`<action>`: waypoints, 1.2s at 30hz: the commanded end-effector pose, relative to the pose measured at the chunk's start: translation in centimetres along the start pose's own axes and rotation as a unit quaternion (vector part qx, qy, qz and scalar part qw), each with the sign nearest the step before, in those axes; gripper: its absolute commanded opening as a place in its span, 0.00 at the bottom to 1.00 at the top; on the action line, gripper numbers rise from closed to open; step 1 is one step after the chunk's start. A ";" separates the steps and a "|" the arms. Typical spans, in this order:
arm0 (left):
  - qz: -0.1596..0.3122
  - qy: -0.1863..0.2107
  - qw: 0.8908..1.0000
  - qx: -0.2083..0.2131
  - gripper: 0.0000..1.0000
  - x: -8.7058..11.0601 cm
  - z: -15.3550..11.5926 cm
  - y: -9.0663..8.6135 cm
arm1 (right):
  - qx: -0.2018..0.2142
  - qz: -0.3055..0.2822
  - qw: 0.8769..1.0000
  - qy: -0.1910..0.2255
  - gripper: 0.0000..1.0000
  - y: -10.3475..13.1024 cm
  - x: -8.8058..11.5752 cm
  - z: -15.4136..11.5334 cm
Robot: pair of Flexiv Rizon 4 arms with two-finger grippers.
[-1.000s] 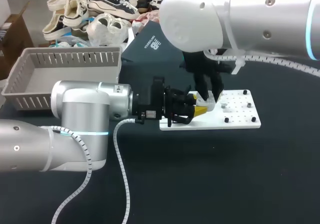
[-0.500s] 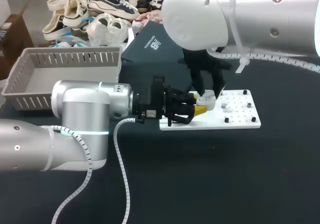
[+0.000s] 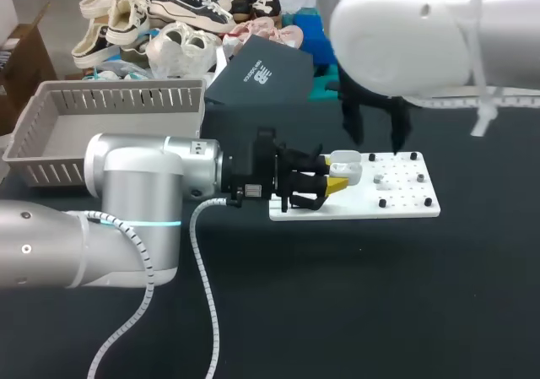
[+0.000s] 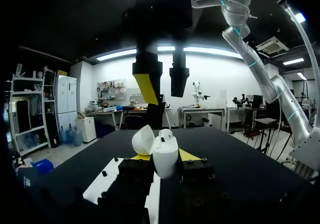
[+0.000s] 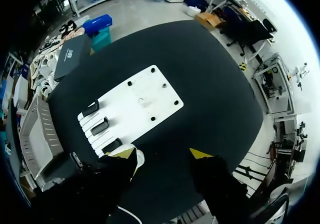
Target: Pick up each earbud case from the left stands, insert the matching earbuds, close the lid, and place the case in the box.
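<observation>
The matte black tabletop (image 3: 380,311) offers an open stretch across its near half, from 4 round to 8 o'clock, and a further strip along the 3 o'clock edge. My left arm (image 3: 126,197), a thick silver-grey tube trailing a white ribbed cable, enters from 8 o'clock and ends near the centre. My right arm (image 3: 405,33), glossy white, enters from 2 o'clock and hangs over the far middle.

At 10 o'clock stands the box (image 3: 51,164), a grey plastic basket with slatted walls; its pale floor is in plain sight.

Just right of centre lies a flat white board (image 3: 405,206), rectangular and dotted with small black pegs. In the right wrist view three black stands (image 5: 101,126) sit in a row at the board's end nearer the box.

The right jaws stand apart, held high above the board's far edge and gripping nothing. The left jaws are clamped on the earbud case (image 4: 165,156) at the board's 9 o'clock end, just under the right jaws. The case is white, smooth and rounded, with its lid (image 4: 143,140) hinged open. A white earbud (image 4: 165,133) shows its rounded head at the mouth.
</observation>
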State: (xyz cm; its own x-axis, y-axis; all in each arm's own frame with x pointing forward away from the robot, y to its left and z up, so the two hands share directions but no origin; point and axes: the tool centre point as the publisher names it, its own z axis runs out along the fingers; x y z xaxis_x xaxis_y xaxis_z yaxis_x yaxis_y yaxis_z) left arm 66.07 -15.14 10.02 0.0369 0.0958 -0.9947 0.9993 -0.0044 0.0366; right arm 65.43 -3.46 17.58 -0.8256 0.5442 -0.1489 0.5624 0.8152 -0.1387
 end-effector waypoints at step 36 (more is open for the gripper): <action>-0.002 0.021 1.000 -0.018 0.00 -0.3 -4.3 -0.2 | -0.136 -0.056 0.988 -0.043 0.57 -0.6 -2.9 5.5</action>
State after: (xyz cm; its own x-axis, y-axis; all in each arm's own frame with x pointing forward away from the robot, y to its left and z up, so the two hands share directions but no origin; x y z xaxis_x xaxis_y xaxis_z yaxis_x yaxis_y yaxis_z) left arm 65.98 -10.88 10.77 0.0313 0.1391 -0.9898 0.9990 0.0277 0.0355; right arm 67.51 -6.35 13.53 -0.8680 0.4408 -0.2286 0.4294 0.8975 0.1000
